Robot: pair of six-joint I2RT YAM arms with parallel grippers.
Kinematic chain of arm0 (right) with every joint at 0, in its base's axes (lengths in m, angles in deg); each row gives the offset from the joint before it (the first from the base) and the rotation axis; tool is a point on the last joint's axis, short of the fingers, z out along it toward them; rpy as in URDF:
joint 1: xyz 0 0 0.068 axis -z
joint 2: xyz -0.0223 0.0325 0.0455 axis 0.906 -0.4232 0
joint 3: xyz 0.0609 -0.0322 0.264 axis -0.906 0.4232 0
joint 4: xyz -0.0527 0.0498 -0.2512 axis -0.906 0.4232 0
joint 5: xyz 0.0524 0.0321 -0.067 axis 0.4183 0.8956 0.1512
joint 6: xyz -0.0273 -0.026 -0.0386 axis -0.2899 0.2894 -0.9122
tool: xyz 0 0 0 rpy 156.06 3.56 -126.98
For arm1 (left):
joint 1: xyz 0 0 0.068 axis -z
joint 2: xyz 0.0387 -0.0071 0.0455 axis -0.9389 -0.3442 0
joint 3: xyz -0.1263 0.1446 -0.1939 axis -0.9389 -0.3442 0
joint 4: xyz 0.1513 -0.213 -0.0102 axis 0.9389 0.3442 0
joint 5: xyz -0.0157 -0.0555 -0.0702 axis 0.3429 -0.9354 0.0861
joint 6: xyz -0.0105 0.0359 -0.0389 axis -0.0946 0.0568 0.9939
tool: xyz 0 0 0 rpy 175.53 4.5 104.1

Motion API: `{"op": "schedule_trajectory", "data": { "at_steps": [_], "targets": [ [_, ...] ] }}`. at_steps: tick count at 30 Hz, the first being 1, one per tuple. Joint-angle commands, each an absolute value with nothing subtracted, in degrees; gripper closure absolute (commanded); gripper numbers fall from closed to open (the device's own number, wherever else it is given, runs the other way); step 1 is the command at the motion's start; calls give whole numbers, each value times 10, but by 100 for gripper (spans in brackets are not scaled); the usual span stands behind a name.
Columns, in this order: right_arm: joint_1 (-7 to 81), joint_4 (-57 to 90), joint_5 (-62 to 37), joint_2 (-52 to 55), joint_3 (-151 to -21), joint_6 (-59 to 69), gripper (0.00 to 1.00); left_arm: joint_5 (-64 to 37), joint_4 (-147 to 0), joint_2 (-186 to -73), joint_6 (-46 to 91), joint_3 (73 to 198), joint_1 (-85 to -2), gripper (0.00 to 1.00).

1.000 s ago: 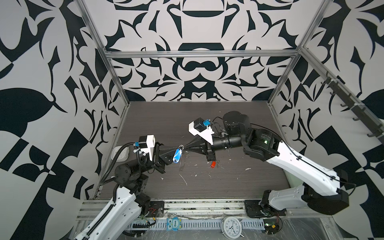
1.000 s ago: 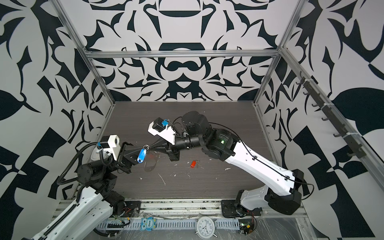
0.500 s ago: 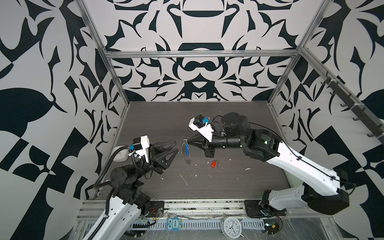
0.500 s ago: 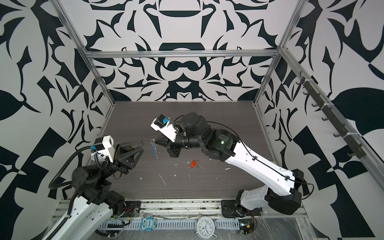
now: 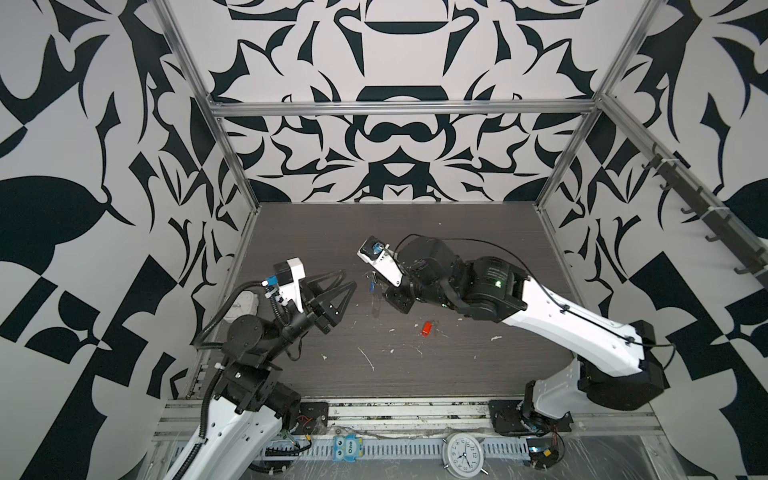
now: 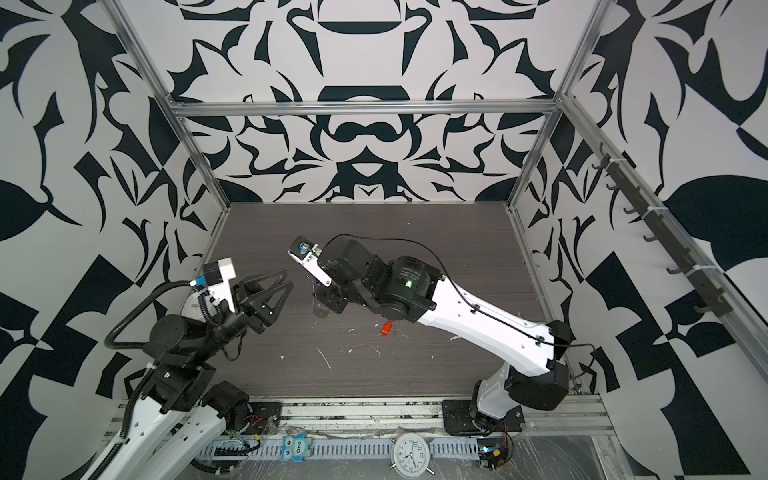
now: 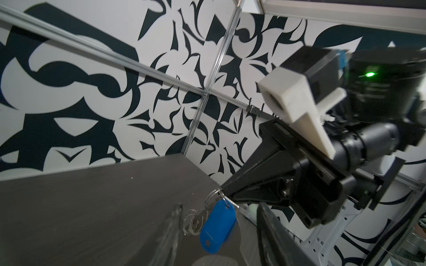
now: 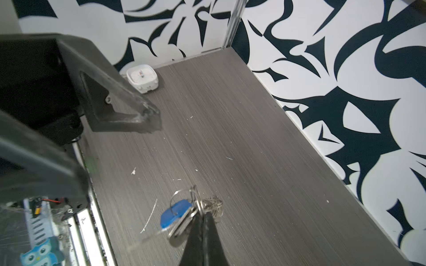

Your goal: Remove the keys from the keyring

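Two arms meet nose to nose over mid counter (image 5: 415, 232). R arm is stretched in from the right with its fingers aimed at the L arm. L arm is folded low at the left edge, wrist up, fingers aimed back at R.

left end effector (image 5: 348, 279): wide, empty.
right end effector (image 8: 202, 220): pinched tight on keyring (image 8: 215, 206) at the metal rings. Can't tell which ring it actually bites. The bunch hangs off its tips, clear of the counter.

Relation that matters: blue key (image 8: 179, 232) is on the bunch, not yet off. It sits just ahead of the L tips, between the two end effectors, and isn't touching L. Its tag (image 7: 217, 228) hangs long axis roughly down, tilted a bit. In the L wrist view it's about centred between the L fingers.

L is the free arm and the near one, so my guess is L goes straight fwd, clamps across the tag's flat faces, then pulls away from R. Risk imo: the tag dangles loose and could swing off-line as the jaws come in.

red key (image 5: 425, 328) lies flat on the counter under the R arm, well apart from the bunch. Looks done.
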State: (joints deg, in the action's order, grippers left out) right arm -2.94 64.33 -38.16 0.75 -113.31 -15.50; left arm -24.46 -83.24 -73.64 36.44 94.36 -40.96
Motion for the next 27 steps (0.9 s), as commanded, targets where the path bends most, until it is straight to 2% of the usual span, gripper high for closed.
{"op": "schedule_trajectory", "data": {
  "at_steps": [1,12,16,23,27],
  "targets": [
    [-37,650,-445,11,-1161,-161,100,-255,-859,-758,369,951,-409,46],
    [-38,642,-439,9,-1150,-153,100,-266,-858,-790,369,944,-409,48],
    [-38,641,-437,7,-1150,-153,100,-261,-842,-800,365,950,-409,56],
    [-38,639,-431,0,-1149,-156,100,-254,-877,-799,379,938,-409,49],
    [-38,637,-429,0,-1148,-158,100,-260,-878,-815,390,952,-409,56]
  ]
}}
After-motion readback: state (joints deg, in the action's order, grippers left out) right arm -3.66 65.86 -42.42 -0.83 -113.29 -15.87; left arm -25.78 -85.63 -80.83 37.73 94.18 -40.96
